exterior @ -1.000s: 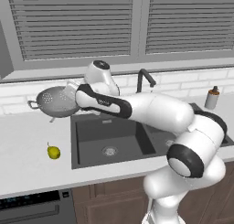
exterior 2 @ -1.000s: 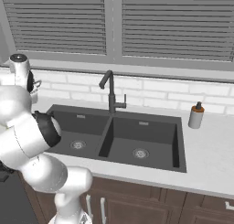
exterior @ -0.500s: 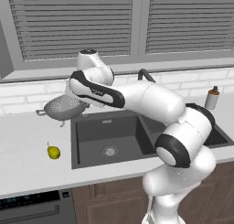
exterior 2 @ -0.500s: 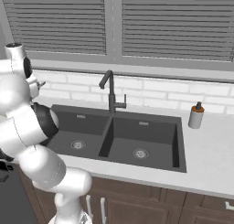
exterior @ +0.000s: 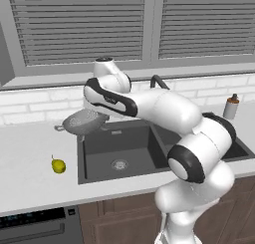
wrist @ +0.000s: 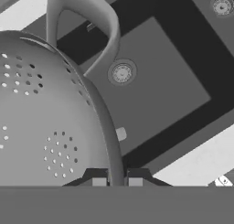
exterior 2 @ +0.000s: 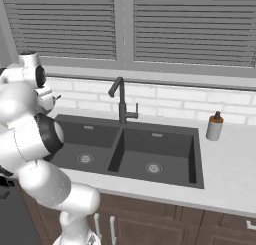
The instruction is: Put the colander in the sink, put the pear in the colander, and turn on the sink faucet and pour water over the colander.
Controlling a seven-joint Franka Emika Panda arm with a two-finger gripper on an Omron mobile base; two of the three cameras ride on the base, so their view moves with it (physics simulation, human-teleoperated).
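The silver-grey colander (exterior: 81, 122) hangs tilted in the air over the back left corner of the sink (exterior: 102, 158). My gripper (wrist: 114, 179) is shut on its rim. In the hand view the holed bowl of the colander (wrist: 41, 122) is at the left, one loop handle (wrist: 87, 17) sticks up, and the left basin's drain (wrist: 122, 73) lies beyond it. The pear (exterior: 59, 165) lies on the counter left of the sink, well apart from the colander. The gooseneck faucet (exterior 2: 120, 101) stands behind the divider between the basins, and no water runs from it.
A small bottle with an orange top (exterior 2: 215, 126) stands on the counter right of the sink. A white brick wall and a window with shut blinds (exterior 2: 150, 29) rise behind the counter. My white arm (exterior: 164, 108) arches over the left basin.
The arm has swung the colander right and down, from above the left counter to the sink's back left corner. The pear and the faucet have not moved.
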